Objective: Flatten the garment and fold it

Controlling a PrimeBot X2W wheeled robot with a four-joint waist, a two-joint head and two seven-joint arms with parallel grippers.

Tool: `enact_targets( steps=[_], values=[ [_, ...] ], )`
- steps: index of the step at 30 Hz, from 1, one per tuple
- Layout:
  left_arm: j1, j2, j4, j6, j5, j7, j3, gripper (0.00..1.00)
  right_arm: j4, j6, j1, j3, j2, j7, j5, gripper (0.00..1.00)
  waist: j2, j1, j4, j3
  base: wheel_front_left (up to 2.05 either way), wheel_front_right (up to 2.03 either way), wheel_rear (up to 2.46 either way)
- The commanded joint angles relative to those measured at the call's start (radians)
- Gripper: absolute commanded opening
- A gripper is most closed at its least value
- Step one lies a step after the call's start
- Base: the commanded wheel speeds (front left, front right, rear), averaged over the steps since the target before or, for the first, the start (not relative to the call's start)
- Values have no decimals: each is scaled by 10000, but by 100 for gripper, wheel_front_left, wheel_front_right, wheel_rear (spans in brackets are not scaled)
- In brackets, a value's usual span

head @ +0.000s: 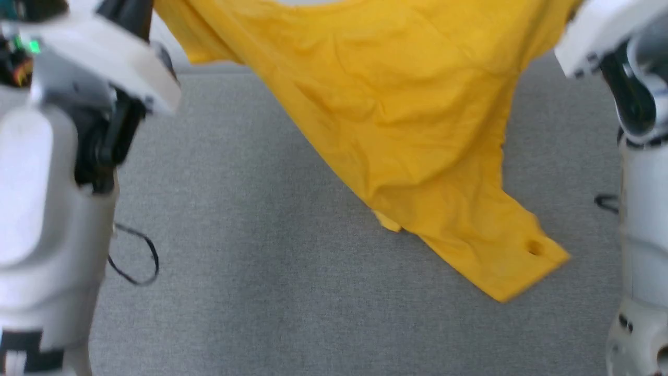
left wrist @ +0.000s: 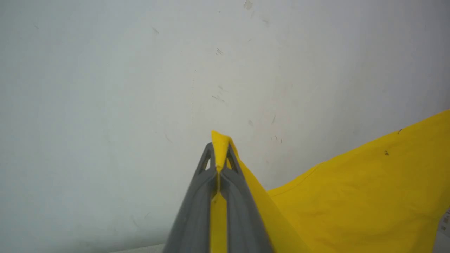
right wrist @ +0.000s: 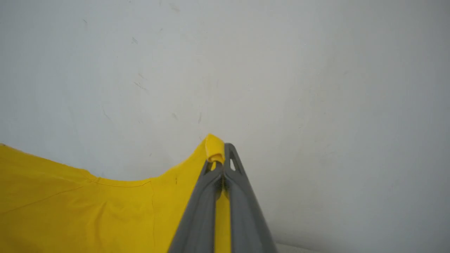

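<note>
Left arm [head: 47, 198] and right arm [head: 644, 209] up and wide, shirt [head: 407, 120] slung between them, its low end hanging over the grey worktop [head: 235, 235]. Wrist views catch the grips: left tool [left wrist: 218, 154] clenched on yellow fabric, right tool [right wrist: 220, 154] likewise, pale wall [left wrist: 105, 70] behind.

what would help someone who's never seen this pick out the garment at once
Start at the grey felt-like surface before the robot. Over it a yellow T-shirt hangs stretched between the left pincer and the right pincer, each shut on an upper edge, its lowest corner at the right. It is the one bright yellow cloth among white arms and a thin black cable.
</note>
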Motion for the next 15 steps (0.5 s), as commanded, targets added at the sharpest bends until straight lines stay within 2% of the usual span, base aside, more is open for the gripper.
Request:
enact_targets(
  steps=[1, 4, 9, 15],
  values=[
    [-871, -12, 611, -152, 103, 260, -152, 0, 537, 6, -755, 319, -96, -14, -146, 0, 0, 1, -282, -470, 0, 0, 0],
    [-1988, -123, 1515, -206, 150, 550, -272, 0, 1376, 6, -1777, 527, -65, -103, -314, 0, 0, 1, -405, -642, 0, 0, 0],
    [-3609, -68, 2834, -35, 349, 623, -146, 0, 2763, 6, -3342, 742, 60, -461, -759, 0, 0, 1, -699, -845, 0, 0, 0],
    [-4730, 57, 3917, -66, 506, 616, -150, 0, 3991, 6, -4454, 830, 156, -864, -1142, 0, 0, 1, -946, -958, 0, 0, 0]
  ],
)
